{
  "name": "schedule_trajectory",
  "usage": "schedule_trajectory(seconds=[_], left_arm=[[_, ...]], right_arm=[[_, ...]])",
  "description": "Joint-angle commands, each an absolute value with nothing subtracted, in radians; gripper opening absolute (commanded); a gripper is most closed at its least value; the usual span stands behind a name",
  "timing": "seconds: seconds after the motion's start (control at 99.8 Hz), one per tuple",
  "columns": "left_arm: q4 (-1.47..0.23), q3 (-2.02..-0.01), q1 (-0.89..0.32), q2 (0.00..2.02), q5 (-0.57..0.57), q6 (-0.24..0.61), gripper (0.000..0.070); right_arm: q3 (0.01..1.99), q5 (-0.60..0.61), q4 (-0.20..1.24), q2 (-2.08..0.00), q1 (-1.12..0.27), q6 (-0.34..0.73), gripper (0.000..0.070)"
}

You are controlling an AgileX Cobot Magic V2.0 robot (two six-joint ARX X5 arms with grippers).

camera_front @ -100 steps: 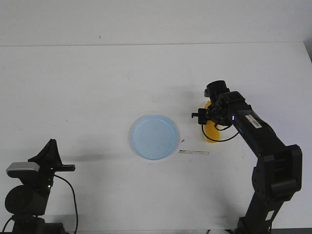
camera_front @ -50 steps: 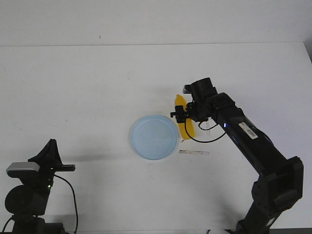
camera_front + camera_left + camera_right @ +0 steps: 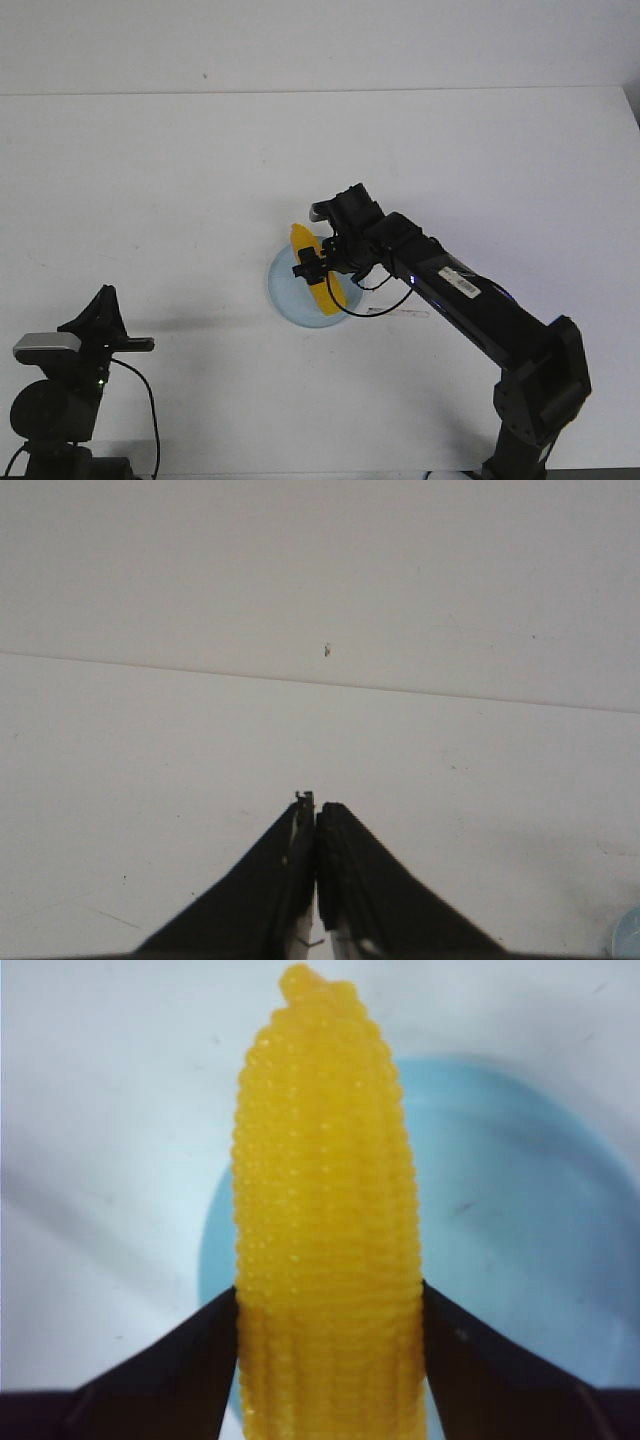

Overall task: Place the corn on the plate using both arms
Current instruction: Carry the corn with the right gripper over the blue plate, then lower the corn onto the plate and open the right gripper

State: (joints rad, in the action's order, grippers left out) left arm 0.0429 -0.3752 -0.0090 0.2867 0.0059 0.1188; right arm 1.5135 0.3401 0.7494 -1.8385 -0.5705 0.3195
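Front view shows the right gripper [image 3: 318, 268] closed on the corn [image 3: 316, 278], holding it over the plate [image 3: 290, 292], which sits near the middle of the white table [image 3: 180, 180]. The cob lies roughly lengthwise above the plate's middle, its tapered tip reaching out past the far rim. Whether it already touches the plate cannot be told from here.

From the right wrist camera, the two black fingers [image 3: 170, 1365] press the cob's flanks around its middle, and the corn [image 3: 325, 1210] extends away from them with the pale blue plate [image 3: 510, 1220] beneath.

Judging by its glossy, moulded kernels, the cob is probably a light, stiff plastic toy. It should not bend or crush under the squeeze, but its rounded sides look slippery, so a grip across the thick body, where the sides run nearly parallel, seems safer than one on the tapering tip. Being round, it may roll once let go, and the plate's shallow rim offers little to stop it.

The left gripper [image 3: 315, 880] is closed on nothing, parked at the near left corner, well apart from the plate.
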Motion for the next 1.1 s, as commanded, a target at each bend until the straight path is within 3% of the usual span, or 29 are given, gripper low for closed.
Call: schedule_trajectory(seconds=[0.0,0.521,0.671,1.092], left_arm=[[0.053,-0.385,-0.009,0.286,0.007,0.12,0.0001],[0.053,-0.385,-0.009,0.286,0.007,0.12,0.0001],[0.053,-0.385,-0.009,0.286,0.007,0.12,0.0001],[0.053,-0.385,-0.009,0.286,0.007,0.12,0.0001]], right_arm=[[1.525,0.34,0.739,-1.882,-0.58,0.351,0.0326],[1.524,0.313,0.741,-1.935,-0.586,0.377,0.0355],[1.524,0.313,0.741,-1.935,-0.586,0.376,0.0436],[1.527,0.313,0.734,-1.872,-0.589,0.321,0.0434]])
